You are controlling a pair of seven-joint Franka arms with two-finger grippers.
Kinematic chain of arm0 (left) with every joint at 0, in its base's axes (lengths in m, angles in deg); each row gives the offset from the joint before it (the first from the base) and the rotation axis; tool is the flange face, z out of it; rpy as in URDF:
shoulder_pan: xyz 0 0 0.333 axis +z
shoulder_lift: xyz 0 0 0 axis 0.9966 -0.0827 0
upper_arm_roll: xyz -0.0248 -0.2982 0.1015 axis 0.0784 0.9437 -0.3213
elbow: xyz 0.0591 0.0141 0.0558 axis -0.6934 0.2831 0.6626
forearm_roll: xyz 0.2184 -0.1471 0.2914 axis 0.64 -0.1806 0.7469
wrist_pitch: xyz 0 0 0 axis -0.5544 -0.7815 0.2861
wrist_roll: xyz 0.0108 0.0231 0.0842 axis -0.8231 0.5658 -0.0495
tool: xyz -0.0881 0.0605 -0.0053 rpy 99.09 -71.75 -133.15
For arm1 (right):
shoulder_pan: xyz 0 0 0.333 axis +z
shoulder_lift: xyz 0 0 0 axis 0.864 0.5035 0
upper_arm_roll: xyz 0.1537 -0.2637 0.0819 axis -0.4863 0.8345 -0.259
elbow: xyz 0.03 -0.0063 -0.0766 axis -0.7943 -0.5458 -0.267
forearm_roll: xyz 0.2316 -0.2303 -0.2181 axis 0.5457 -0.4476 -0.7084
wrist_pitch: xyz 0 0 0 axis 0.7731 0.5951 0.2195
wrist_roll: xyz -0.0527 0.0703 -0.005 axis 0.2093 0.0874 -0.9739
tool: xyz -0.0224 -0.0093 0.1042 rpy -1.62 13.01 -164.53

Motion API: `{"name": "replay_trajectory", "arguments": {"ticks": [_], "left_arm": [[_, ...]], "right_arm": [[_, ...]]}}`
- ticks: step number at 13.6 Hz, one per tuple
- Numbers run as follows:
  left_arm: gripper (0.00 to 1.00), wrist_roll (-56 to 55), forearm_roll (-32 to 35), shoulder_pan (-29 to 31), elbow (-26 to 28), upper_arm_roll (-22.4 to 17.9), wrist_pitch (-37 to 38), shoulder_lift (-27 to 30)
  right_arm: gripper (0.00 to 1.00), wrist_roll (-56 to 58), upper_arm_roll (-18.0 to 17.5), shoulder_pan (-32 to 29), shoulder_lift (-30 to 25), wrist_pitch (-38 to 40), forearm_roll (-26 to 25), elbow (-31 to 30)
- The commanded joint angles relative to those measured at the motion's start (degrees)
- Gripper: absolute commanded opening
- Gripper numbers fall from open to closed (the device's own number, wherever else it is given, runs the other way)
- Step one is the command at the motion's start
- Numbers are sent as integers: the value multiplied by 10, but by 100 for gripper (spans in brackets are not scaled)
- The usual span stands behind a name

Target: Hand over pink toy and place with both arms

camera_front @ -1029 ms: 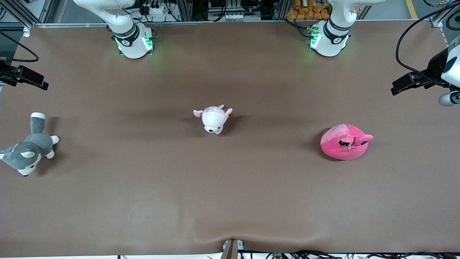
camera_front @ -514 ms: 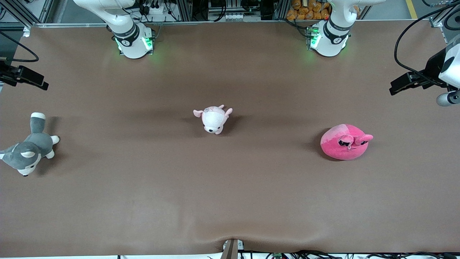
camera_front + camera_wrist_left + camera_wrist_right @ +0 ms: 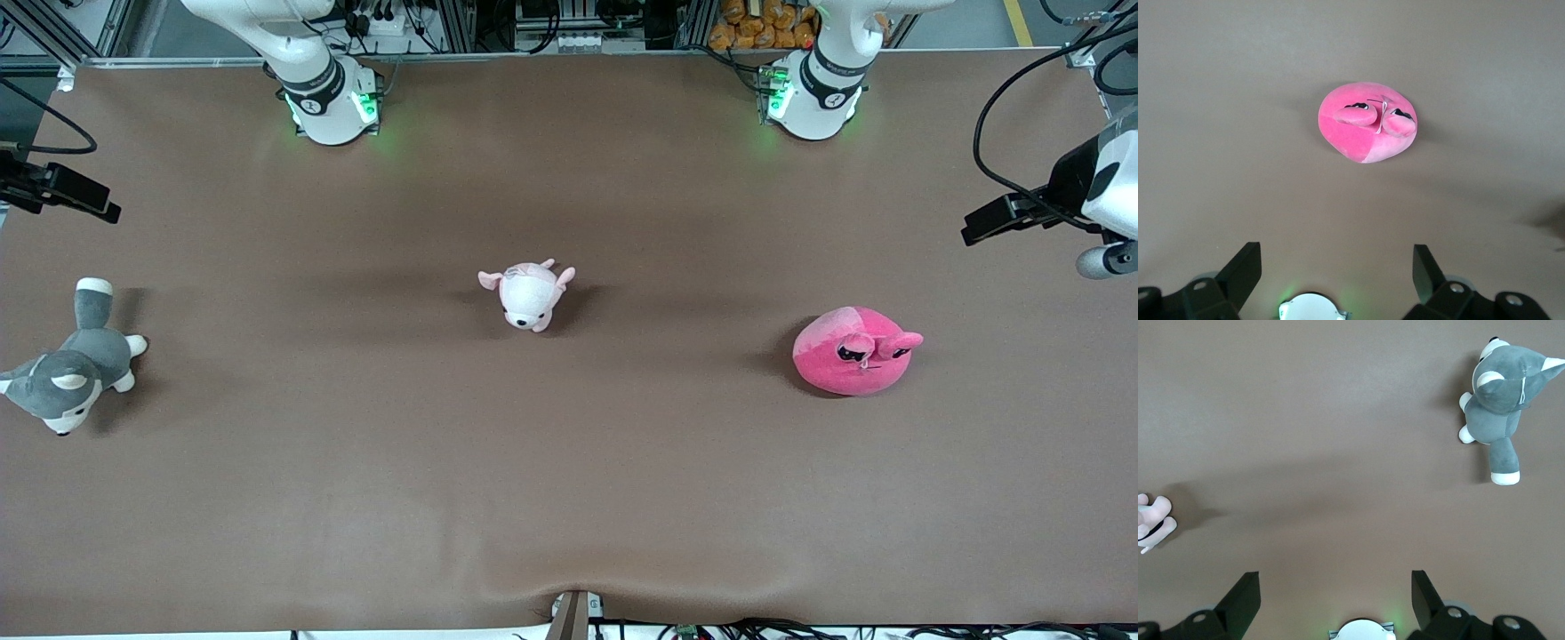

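On the worktop, toward the left arm's end, you are looking at the pink toy sitting alone, well apart from the white plush at the middle and the husky at the right arm's end. Nothing is touching the toy yet.

You are holding the left gripper high over the worktop, its fingers standing wide apart and empty, with the toy lying within its wrist view. You are keeping the right gripper waiting over the right arm's end, jaws likewise spread and gripping nothing; its wrist view is showing the husky and a paw of the white plush.

Judging by its look, you are dealing with a light, soft, squashy plush that is likely yielding under the pads rather than slipping, and is not fragile. Its round body is appearing broad against the spread of the fingers, so you are probably best taking hold across the upper bulge near the ears, pinching the fabric deeply. Leaving part of the body free on one side should be giving the right gripper room to take hold at the handover.
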Motion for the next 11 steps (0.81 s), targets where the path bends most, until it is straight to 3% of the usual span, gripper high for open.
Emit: {"name": "replay_trajectory", "arguments": {"ticks": [1,6,11], "left_arm": [[100,-42,-2,2,-17,-1,12,-5],[100,-185,0,13,-12,-1,11,-7],[100,-363,-24,43,-9,0,-1,-47]], "right_arm": [[100,6,-4,-8,-3,-3,0,-3],[100,6,-4,-8,-2,-9,0,-4],[100,6,-3,-10,-1,-15,0,-5]]}}
